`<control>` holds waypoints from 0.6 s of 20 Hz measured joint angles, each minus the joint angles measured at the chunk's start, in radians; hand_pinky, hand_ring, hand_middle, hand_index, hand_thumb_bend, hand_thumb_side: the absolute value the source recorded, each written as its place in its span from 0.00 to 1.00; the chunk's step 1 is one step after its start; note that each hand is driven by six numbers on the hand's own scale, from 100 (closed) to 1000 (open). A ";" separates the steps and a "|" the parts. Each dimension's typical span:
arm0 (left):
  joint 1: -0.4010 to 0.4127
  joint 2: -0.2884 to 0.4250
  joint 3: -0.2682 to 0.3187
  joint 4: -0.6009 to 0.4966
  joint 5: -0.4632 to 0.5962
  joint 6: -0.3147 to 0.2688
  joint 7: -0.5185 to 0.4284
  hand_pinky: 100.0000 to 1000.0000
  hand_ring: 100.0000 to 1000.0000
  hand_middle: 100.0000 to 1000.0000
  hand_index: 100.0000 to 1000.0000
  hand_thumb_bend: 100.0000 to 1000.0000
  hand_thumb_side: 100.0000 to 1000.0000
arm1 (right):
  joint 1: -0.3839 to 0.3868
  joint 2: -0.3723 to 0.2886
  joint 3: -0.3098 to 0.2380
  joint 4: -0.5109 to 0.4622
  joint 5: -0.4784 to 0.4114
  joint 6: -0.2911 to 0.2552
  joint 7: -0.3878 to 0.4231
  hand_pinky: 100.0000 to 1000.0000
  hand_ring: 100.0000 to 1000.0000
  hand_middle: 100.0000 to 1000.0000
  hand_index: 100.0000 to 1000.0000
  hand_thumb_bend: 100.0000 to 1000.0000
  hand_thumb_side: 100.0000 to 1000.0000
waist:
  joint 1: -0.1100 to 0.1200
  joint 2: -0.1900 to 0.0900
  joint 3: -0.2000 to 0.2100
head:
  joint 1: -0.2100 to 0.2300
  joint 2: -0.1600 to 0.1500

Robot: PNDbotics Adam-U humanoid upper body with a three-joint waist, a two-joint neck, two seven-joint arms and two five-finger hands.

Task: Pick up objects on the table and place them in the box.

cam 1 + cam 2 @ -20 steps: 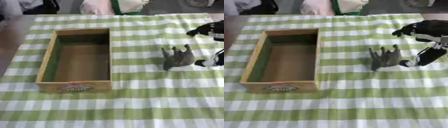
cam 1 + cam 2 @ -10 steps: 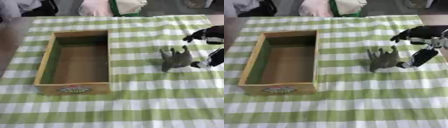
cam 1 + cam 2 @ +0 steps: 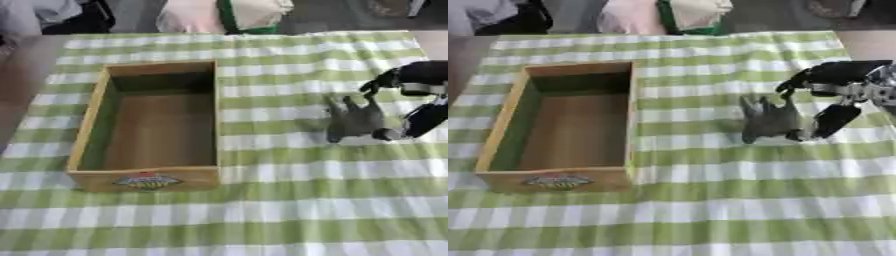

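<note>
One table [image 3: 289, 210] fills your view, covered by a green-and-white checked cloth [image 3: 710, 200] that runs from the near edge to the far one. On its left half sits the wooden box [image 3: 149, 125], long side running near to far, open at the top, with nothing lying on the bare brown floor you can see inside; its inner left wall looks green, and a small coloured label [image 3: 147, 181] marks its near end.

Your right hand [image 3: 837, 97] comes in from the right edge, black with silver at the wrist. Its fingers [image 3: 794, 82] arch over the far side of the toy and its thumb [image 3: 826, 122] reaches down on the toy's right side, with the tip at the toy's near right corner, beside the cloth. The fingers are curved around the toy rather than straight, but you cannot tell from here whether they actually press on it.

The grey toy animal [image 3: 354, 120] lies on the cloth well to the right of the box, outside it, about level with the box's middle. Its shape is blurred; short points stick up on its far side.

Your left hand shows in neither view.
</note>
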 measured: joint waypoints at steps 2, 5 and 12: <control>0.000 0.000 0.000 0.000 0.000 0.000 0.000 0.35 0.49 0.58 0.69 0.35 0.75 | -0.007 0.008 0.007 0.012 0.019 0.000 0.000 0.90 0.97 0.86 0.95 0.37 0.52 | 0.000 0.001 0.000 | 0.000 -0.003; 0.000 0.000 0.000 0.000 0.001 0.000 0.000 0.35 0.49 0.58 0.69 0.35 0.75 | -0.018 0.021 0.020 0.024 0.065 0.005 -0.002 0.92 0.99 0.90 0.93 0.37 0.52 | 0.000 0.003 0.000 | 0.000 -0.007; -0.001 0.000 0.000 0.000 0.005 0.001 -0.002 0.35 0.49 0.58 0.69 0.35 0.76 | -0.030 0.031 0.044 -0.002 0.119 0.013 -0.021 0.90 0.96 0.88 0.81 0.31 0.59 | 0.001 0.006 0.000 | 0.000 -0.007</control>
